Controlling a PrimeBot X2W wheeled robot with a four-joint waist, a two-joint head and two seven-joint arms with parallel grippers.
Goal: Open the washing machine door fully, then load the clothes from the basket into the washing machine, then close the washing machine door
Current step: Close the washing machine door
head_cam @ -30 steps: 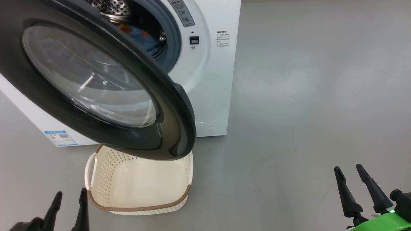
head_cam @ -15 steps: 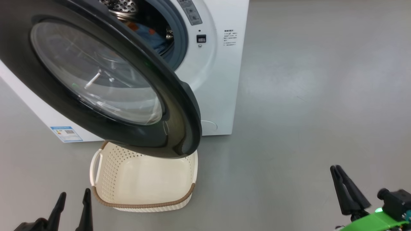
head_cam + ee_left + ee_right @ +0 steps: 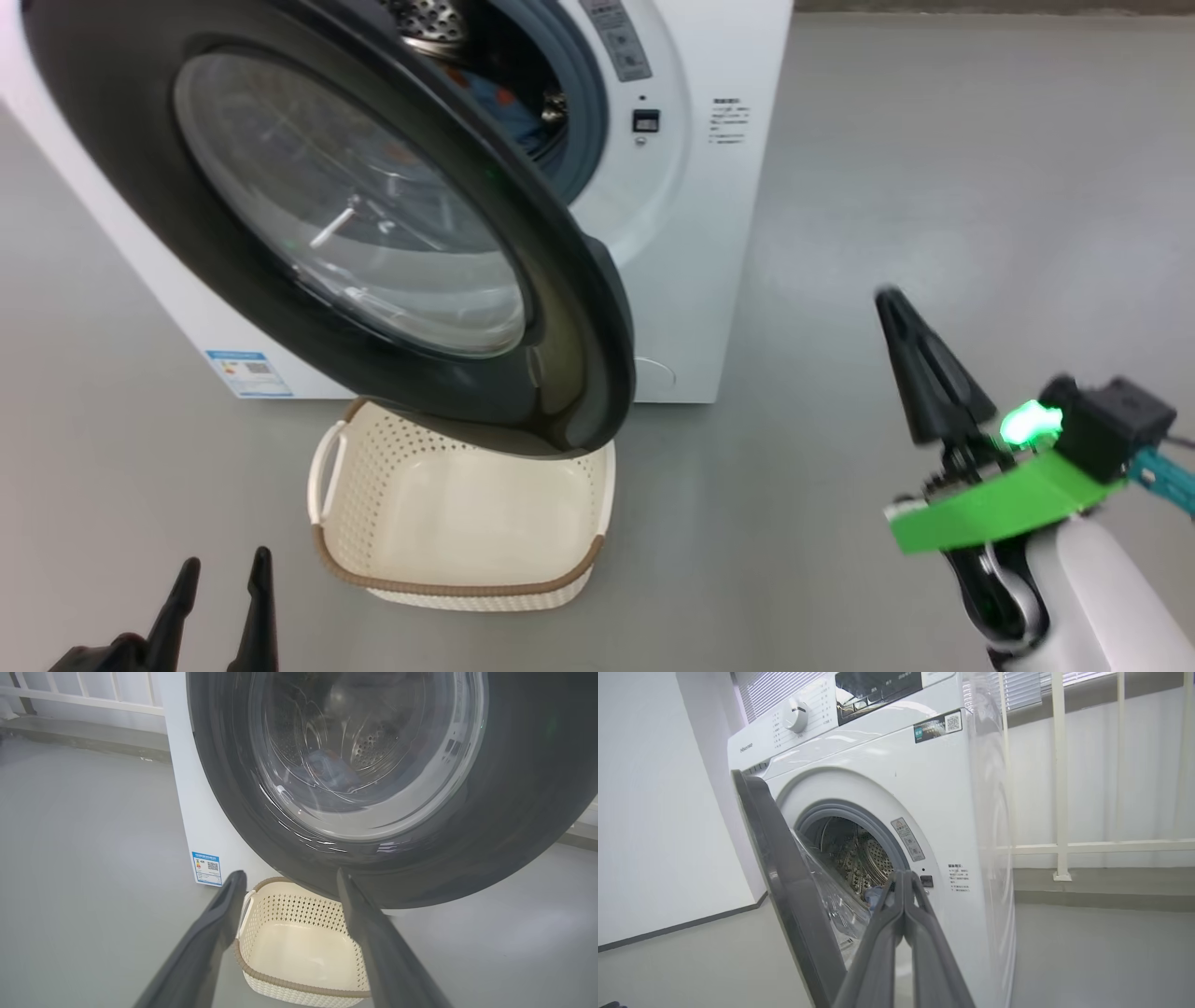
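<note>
Head view has the right gripper (image 3: 896,308) raised on its pale forearm (image 3: 1102,579) with a green band, its two long dark fingers pressed together into one point with nothing between them. Up and to its left stands the big white boxy front-loading washing machine (image 3: 695,233). The large round glossy black door (image 3: 364,224), with its bulging clear glass window, hangs swung out from the opening, its free edge on the side toward this gripper. Behind the door, in the steel perforated drum (image 3: 429,19), lie the light blue clothes (image 3: 495,98) with orange-brown print. In the right wrist view a bit of blue cloth shows in line with the closed fingertips, farther off inside the drum. The left gripper (image 3: 227,560) sits low, fingers spread wide and empty. Just ahead of it and to its right, the small rectangular cream plastic basket (image 3: 448,588), with perforated sides and a brown woven-look rim, stands empty on the grey floor (image 3: 840,187), partly under the door's lower edge.
</note>
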